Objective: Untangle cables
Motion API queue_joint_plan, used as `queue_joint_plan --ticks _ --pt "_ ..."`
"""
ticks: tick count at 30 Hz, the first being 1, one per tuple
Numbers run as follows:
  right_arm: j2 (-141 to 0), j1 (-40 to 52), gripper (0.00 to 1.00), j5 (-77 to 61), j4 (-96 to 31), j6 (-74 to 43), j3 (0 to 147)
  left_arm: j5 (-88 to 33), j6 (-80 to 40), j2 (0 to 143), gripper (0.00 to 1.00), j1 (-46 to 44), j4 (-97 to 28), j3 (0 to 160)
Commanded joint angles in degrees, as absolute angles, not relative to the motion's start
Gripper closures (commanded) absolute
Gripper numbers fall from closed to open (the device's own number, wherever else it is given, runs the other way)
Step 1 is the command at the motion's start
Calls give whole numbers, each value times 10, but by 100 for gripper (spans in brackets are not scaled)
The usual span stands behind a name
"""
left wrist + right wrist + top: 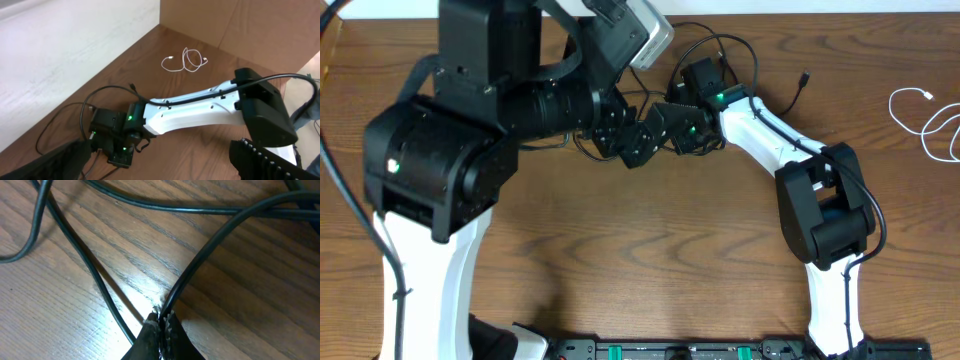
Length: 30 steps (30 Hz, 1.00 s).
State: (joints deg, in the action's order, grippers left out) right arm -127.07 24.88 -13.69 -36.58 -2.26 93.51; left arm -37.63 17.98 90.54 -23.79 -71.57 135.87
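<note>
The right gripper (161, 328) is down at the counter (650, 265) with its fingertips pressed together on one black cable (220, 235). Seen from its wrist, that cord rises out of the pinch and curves away to the right over the wood grain. A second black cord (90, 265) runs on a slant just beside the fingertips on the left, and a third (175, 208) lies across the top of that view. I cannot tell whether these are separate cords or loops of the same one.

From overhead, the black tangle lies near the middle of the far edge of the counter, partly under both arms. One loose end with a small plug (804, 78) trails off to the right of it.

The left gripper (157, 167) is spread wide with nothing between its fingers. It hangs high above the right gripper and the tangle.

The white cable (190, 60) lies in a few loose loops by itself near the right edge of the counter, toward the far corner, well apart from the black ones and from both grippers.
</note>
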Motion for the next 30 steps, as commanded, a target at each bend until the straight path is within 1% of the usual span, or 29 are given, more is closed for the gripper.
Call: queue_joint_plan --ticks 1,7,11,17,23,24,30 --pt "-1276 242 99 -135 -365 -34 930 -386 177 886 7 -239 -716 1360" --pt "-1275 233 99 -155 -353 -36 939 -376 177 887 7 -239 -726 1360" --pt "-1268 220 99 -184 -362 -36 974 -343 177 887 7 -239 -731 1360" --pt "-1253 201 99 -199 -420 -27 1086 -299 177 892 7 -239 -733 1360" --pt "-1237 191 99 -196 -481 -7 1180 -279 177 912 7 -239 -739 1360" --pt "-1230 189 99 -187 -501 1 1214 -251 177 925 7 -239 -743 1360" --pt "-1212 182 99 -180 -545 11 1294 -217 179 970 7 -239 -754 1360"
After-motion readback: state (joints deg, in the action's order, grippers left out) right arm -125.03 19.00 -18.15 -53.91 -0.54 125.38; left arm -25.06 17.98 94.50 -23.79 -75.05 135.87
